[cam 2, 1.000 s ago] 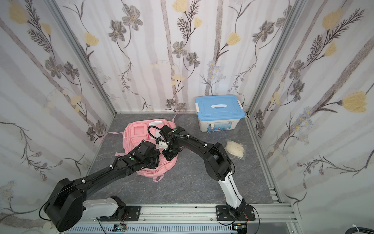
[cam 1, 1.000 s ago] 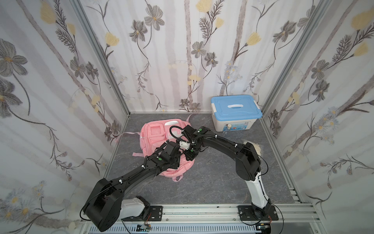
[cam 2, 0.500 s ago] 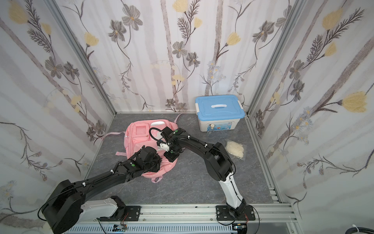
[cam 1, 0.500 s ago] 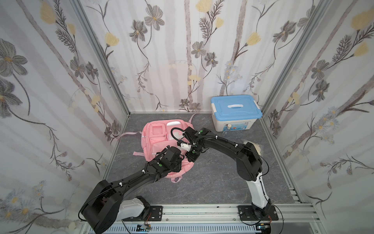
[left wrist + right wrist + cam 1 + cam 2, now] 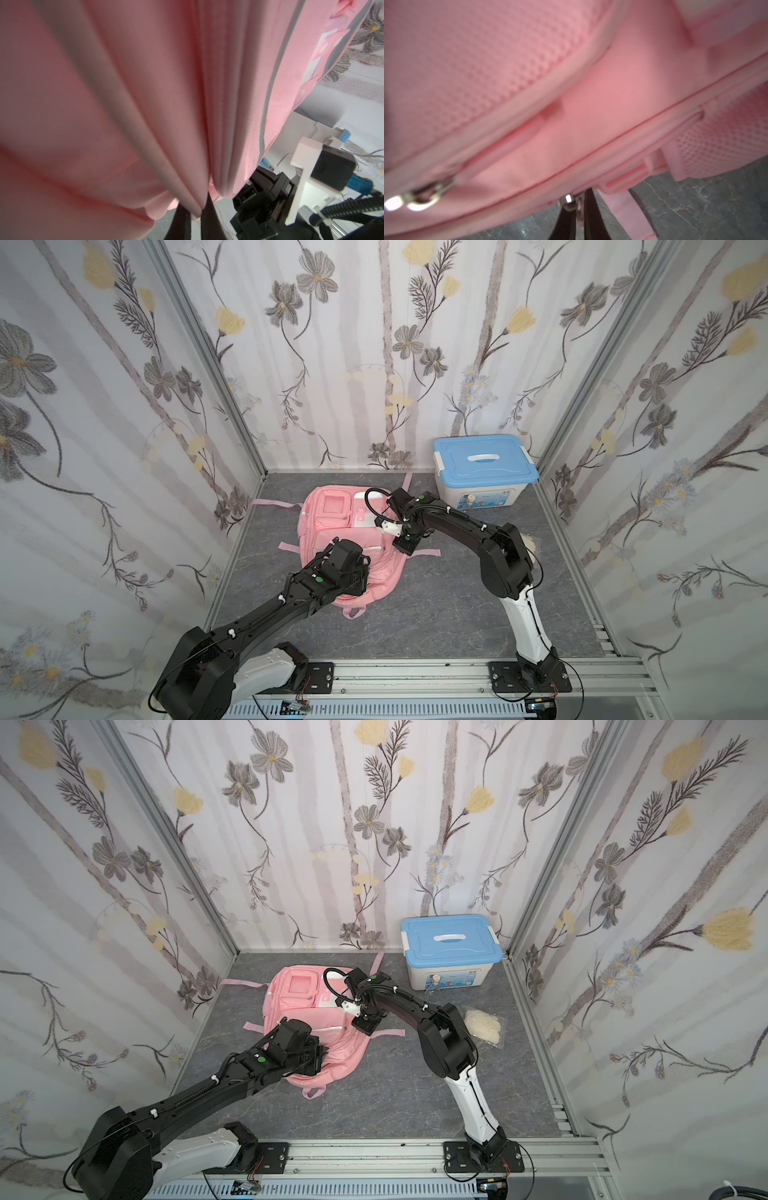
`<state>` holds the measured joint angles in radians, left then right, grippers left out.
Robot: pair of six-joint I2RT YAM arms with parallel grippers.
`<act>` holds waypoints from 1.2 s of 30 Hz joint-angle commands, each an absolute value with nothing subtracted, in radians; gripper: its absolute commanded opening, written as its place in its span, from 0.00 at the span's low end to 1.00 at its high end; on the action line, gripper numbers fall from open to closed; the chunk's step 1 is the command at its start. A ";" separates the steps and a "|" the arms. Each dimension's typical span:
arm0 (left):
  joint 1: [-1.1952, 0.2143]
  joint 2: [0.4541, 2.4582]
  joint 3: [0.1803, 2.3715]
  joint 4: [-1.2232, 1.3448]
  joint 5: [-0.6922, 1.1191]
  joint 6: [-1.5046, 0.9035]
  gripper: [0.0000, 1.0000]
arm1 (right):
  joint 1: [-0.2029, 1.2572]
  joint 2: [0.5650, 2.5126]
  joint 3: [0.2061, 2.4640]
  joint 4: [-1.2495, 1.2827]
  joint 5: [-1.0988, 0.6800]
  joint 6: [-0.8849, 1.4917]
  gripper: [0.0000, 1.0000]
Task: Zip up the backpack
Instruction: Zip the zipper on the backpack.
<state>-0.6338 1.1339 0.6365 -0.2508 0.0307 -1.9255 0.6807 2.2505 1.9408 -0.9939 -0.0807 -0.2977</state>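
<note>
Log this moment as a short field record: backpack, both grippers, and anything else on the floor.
backpack: pink, lying on the grey floor, front pockets up
left gripper: shut, pinching a fold of the backpack's fabric
right gripper: shut on a metal zipper pull at the backpack's edge
storage box: white, blue lid on, in the back corner
plastic bag: pale contents, apart from the backpack, near the storage box

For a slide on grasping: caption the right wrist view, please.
Right gripper shut on a metal zipper pull at the edge of the pink backpack.
</note>
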 commanded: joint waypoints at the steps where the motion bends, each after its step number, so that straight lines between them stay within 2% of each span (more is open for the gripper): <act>1: -0.629 1.125 0.662 -0.415 0.014 -1.910 0.00 | 0.631 2.300 2.014 -1.030 0.153 -0.303 0.00; 7: -0.630 1.118 0.685 -0.453 0.024 -1.899 0.00 | 0.588 2.409 2.191 -1.032 0.163 -0.297 0.00; 12: -0.632 1.100 0.690 -0.484 0.014 -1.902 0.00 | 0.572 2.419 2.207 -1.034 0.172 -0.295 0.00; 13: -0.632 1.097 0.689 -0.483 0.010 -1.904 0.00 | 0.568 2.411 2.206 -1.035 0.155 -0.289 0.05; 15: -0.629 1.105 0.689 -0.457 0.002 -1.907 0.00 | 0.567 2.381 2.192 -1.037 0.105 -0.263 0.53; 17: -0.630 1.142 0.714 -0.405 0.009 -1.900 0.00 | 0.575 2.325 2.156 -1.037 0.055 -0.228 0.80; 21: -0.623 1.256 0.831 -0.346 0.044 -1.840 0.00 | 0.574 2.187 2.120 -1.037 -0.092 -0.140 0.99; 25: -0.620 1.366 0.920 -0.296 0.072 -1.829 0.00 | 0.564 2.031 2.070 -1.042 -0.109 -0.023 1.00; 29: -0.620 1.437 1.003 -0.259 0.065 -1.831 0.00 | 0.537 1.885 1.869 -0.977 -0.330 0.243 0.94; 31: -0.621 1.485 1.066 -0.256 0.082 -1.806 0.00 | 0.534 1.814 1.670 -0.825 -0.473 0.398 0.87; 33: -0.630 1.532 1.111 -0.245 0.107 -1.815 0.00 | 0.532 1.749 1.470 -0.633 -0.555 0.570 0.74; 35: -0.640 1.558 1.112 -0.196 0.110 -1.849 0.00 | 0.528 1.687 1.315 -0.480 -0.592 0.693 0.71; 36: -0.645 1.574 1.116 -0.182 0.114 -1.868 0.00 | 0.527 1.653 1.255 -0.415 -0.595 0.744 0.73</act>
